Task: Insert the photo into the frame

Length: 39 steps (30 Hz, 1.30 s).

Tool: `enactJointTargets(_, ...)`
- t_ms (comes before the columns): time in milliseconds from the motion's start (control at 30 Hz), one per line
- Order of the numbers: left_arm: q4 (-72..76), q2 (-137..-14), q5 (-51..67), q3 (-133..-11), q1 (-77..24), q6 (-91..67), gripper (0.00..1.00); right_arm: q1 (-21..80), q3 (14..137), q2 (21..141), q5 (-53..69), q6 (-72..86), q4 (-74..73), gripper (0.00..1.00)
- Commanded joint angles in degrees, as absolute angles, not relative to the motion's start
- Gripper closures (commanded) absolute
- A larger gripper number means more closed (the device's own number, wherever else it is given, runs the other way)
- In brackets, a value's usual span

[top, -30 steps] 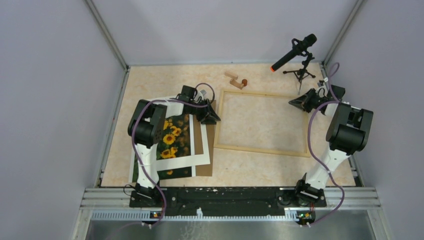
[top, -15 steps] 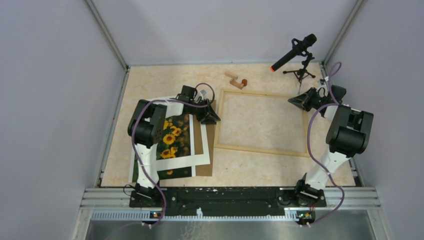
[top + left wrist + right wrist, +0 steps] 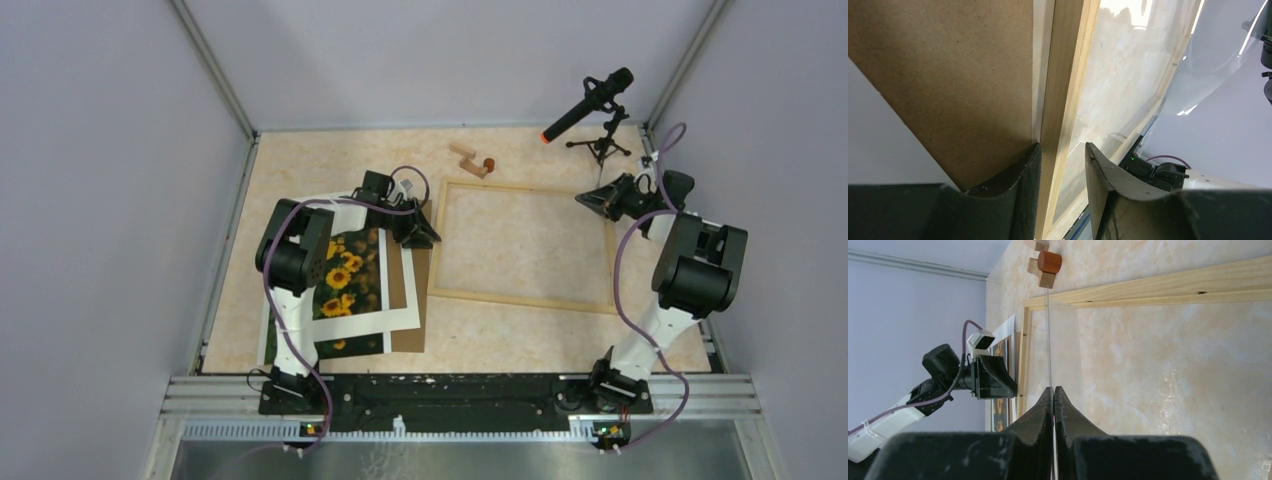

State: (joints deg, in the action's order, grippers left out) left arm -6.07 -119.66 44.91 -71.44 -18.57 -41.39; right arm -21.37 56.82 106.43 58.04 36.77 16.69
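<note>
photo: sunflower print lying flat on the near-left part of the table, well left of the opening it's meant for. Not in any claw.
on top of it: white mat lies skewed over it, so you mostly see the flowers through the mat's window. A dark strip peeks out past the mat's near edge.
how it'll handle (my guess): thin paper, basically weightless, floppy, easy to crease or smudge. Flat on the table there's nothing to bite, so I'd go for that exposed near edge or a corner and slide rather than lift high. The mat likely has to come off first.
backing board: brown, tucked beside the mat, touching the frame's left rail.
frame: pale wood, lying flat centre-right, bare table showing through it.
left gripper: about half open, straddling the frame's left rail. There's a sliver of gap on one side, so it doesn't look clamped, more like steadying.
right gripper: pinched fully together on the edge of a clear sheet, over at the frame's far-right corner. The sheet looks lifted and bowed.
other stuff: small wooden blocks just past the frame's far rail, microphone on a stand far right.
</note>
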Motion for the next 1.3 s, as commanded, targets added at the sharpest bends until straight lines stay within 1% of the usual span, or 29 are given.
enactJointTargets(0, -5.42, -121.26, 44.98, -70.42, -19.51, -40.25, 0.57, -20.28, 56.16, 102.51, 59.52, 37.83, 22.57, 1.0)
enactJointTargets(1267, -5.05, -121.34, 45.19, -69.85, -19.48, -40.14, 0.58, -20.27, 54.32, 98.22, 61.63, 41.18, 27.57, 1.0)
